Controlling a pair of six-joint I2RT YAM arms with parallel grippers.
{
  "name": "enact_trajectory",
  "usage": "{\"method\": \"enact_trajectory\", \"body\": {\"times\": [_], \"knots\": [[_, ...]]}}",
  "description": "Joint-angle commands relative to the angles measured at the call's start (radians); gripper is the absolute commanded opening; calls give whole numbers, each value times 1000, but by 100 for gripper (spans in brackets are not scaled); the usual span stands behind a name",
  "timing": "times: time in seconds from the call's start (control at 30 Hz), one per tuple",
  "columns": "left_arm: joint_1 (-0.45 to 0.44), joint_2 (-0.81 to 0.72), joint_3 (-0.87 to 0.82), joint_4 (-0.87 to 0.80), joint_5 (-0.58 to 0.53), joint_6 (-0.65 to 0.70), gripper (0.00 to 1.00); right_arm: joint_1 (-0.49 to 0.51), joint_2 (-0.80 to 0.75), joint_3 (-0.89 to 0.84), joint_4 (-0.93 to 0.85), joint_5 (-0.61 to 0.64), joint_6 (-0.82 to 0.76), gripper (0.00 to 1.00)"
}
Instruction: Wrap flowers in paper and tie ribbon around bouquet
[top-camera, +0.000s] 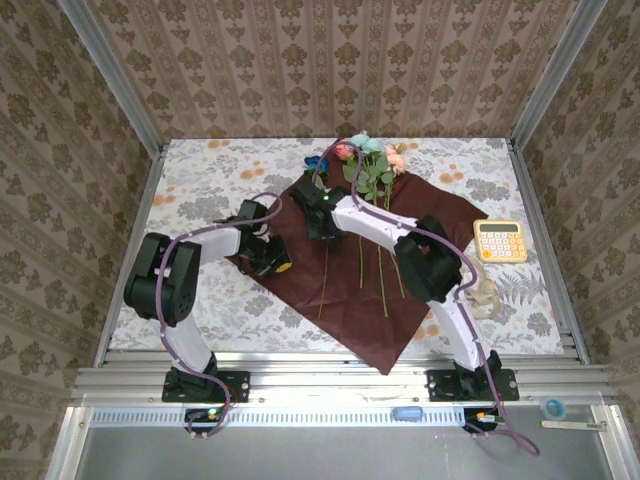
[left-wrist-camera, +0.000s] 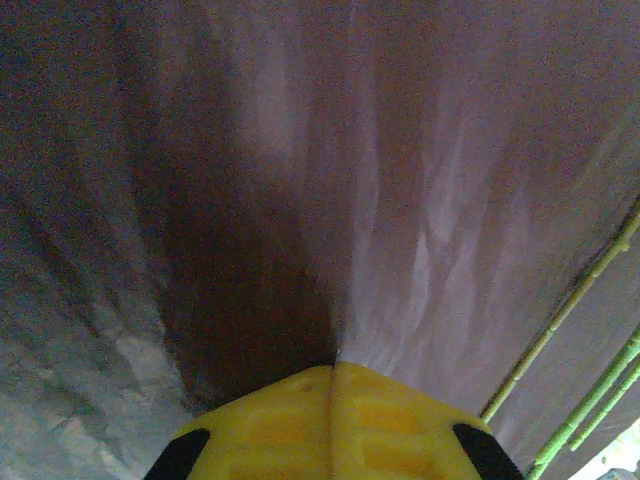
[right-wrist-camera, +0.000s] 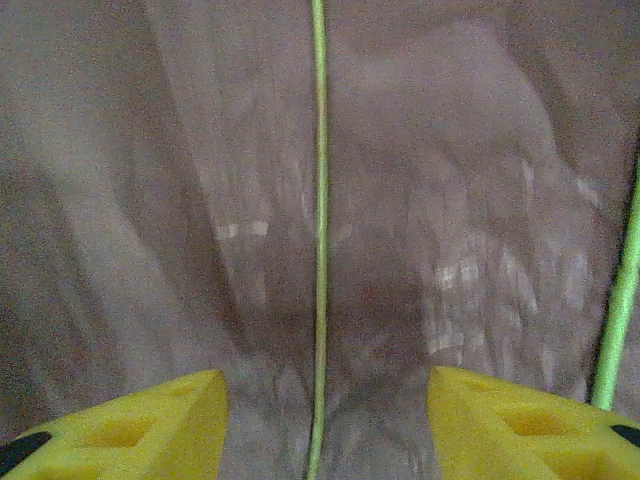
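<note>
Lying flat on the table (top-camera: 210, 180), the paper (top-camera: 350, 300) is spread as a diamond, with one corner toward the arms' bases and the opposite corner toward the far wall. The flowers (top-camera: 365, 165) rest on it with their long axis running near to far. The pink, pale teal and blue heads are bunched at the far corner. The thin green stems fan slightly as they point back toward the near edge and end around the middle of the sheet.

The left tool (left-wrist-camera: 333, 368) sits at the paper's left corner with its yellow fingers pressed together, pinching the sheet. Creases spread out from the tips across the maroon surface, and green stems cross the lower right of its wrist view on a diagonal.

The right tool (right-wrist-camera: 325, 372) hangs over the middle of the paper with its fingers spread. One stem (right-wrist-camera: 319, 200) runs straight between them and touches neither.

A yellow calculator (top-camera: 500, 240) lies on the table to the right, apart from the paper. Just nearer than it lies the pale ribbon (top-camera: 487, 297), partly hidden by the right arm.
</note>
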Motion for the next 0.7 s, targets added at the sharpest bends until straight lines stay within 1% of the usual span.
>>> {"method": "enact_trajectory", "body": {"times": [0.0,0.07,0.2,0.27,0.33,0.4,0.53,0.67], "knots": [[15,2,-21,-21,0,-4,4,-25,86,106,-29,59,-11,52],[24,1,-25,-21,4,-3,3,-35,146,181,-45,44,-23,48],[42,2,-24,-31,16,5,3,-48,271,364,-125,34,-31,43],[54,1,-22,-32,22,8,3,-61,329,457,-180,25,-19,39],[63,4,-20,-32,27,6,3,-76,366,515,-217,8,-8,33],[70,9,-19,-29,33,1,2,-89,387,542,-230,-16,-10,25],[81,20,-15,-19,39,-10,2,-100,391,546,-229,-16,-47,13],[91,31,-18,-13,41,-14,2,-108,365,546,-211,5,-96,4]]}}
